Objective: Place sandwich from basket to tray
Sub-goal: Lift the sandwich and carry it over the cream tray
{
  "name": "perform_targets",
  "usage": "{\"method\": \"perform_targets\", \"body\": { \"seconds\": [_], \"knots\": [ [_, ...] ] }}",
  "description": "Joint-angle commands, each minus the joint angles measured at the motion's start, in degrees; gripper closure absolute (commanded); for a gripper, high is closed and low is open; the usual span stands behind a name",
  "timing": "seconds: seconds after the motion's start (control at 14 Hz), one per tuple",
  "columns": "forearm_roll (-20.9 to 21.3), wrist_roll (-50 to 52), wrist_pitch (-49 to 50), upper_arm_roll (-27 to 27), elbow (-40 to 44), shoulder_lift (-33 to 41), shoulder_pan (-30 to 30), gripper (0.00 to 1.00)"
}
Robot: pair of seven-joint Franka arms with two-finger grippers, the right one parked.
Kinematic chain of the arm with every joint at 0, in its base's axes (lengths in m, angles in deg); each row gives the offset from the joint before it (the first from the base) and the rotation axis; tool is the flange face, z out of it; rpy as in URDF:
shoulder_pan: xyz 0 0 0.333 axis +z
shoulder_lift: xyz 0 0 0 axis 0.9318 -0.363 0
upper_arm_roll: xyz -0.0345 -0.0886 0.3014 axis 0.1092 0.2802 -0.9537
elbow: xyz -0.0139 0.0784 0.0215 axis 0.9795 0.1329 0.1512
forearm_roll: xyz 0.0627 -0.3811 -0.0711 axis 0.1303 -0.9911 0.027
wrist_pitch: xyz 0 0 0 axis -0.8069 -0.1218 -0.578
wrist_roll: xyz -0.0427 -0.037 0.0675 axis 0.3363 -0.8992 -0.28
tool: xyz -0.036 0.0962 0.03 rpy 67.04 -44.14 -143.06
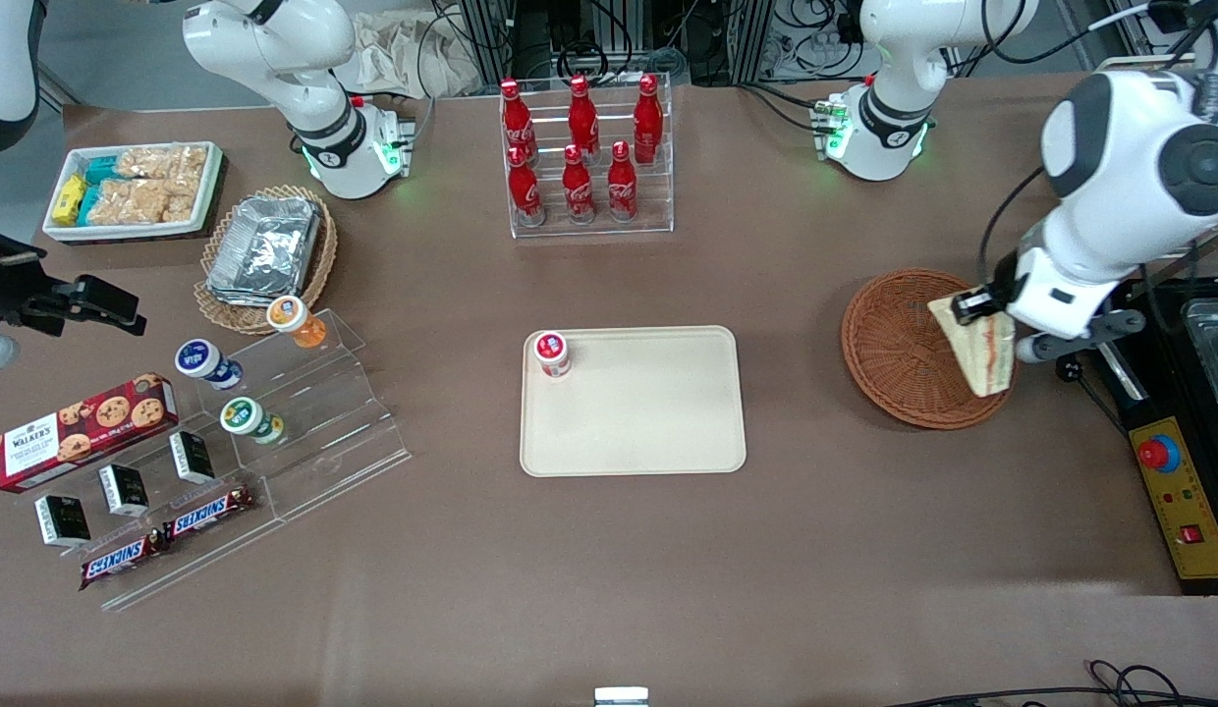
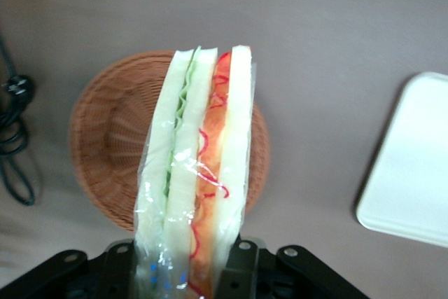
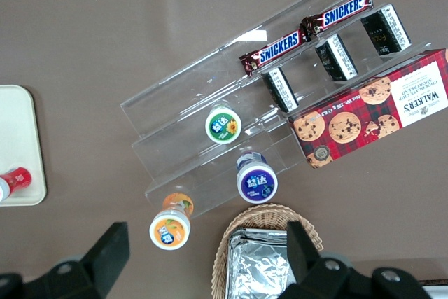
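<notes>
My left gripper (image 1: 984, 306) is shut on the sandwich (image 1: 980, 346), a wrapped wedge of white bread with red and green filling. It hangs above the reddish-brown wicker basket (image 1: 899, 346), over the basket's rim toward the working arm's end of the table. In the left wrist view the sandwich (image 2: 199, 173) stands clamped between the black fingers (image 2: 238, 274) of my gripper (image 2: 187, 274), lifted clear of the basket (image 2: 112, 152) below. The cream-beige tray (image 1: 648, 417) lies flat at the table's middle, and its rounded corner (image 2: 413, 166) shows in the wrist view.
A small red-lidded cup (image 1: 552, 353) stands in one corner of the tray. A rack of red bottles (image 1: 584, 147) stands farther from the camera than the tray. A yellow control box (image 1: 1184, 496) lies at the working arm's table edge. Snack displays (image 1: 226, 442) crowd the parked arm's end.
</notes>
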Motion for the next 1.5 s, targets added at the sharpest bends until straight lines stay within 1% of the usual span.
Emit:
{"method": "perform_targets", "body": {
  "seconds": [0.0,0.29,0.43,0.5,0.64,0.71,0.86,0.93,1.07,1.21,1.36,1.43],
  "knots": [
    [0.35,1.74,1.33,5.14,4.49,-4.76,-0.12,0.60],
    [0.61,5.08,0.71,13.05,8.53,-12.49,-0.12,0.60],
    [0.96,9.64,-0.34,16.04,11.52,-17.06,-0.82,0.60],
    [2.88,12.70,-0.43,16.23,13.01,-19.43,-3.00,0.60],
    [8.93,20.35,-0.52,16.32,16.87,-24.79,-7.13,0.60],
    [10.35,22.91,-0.52,16.32,19.33,-27.77,-8.19,0.60],
    [12.03,26.17,-1.56,16.23,23.99,-33.58,-11.70,0.60],
    [12.99,27.75,-2.97,16.23,24.54,-35.35,-12.68,0.60],
    [14.58,28.82,-5.87,16.23,24.54,-37.03,-12.78,0.60],
    [14.85,28.64,-7.10,16.23,24.63,-39.31,-12.86,0.60],
    [16.77,28.82,-9.39,16.23,24.45,-41.33,-13.30,0.60],
    [16.78,28.82,-9.48,16.23,24.37,-41.86,-13.39,0.60]
  ]
}}
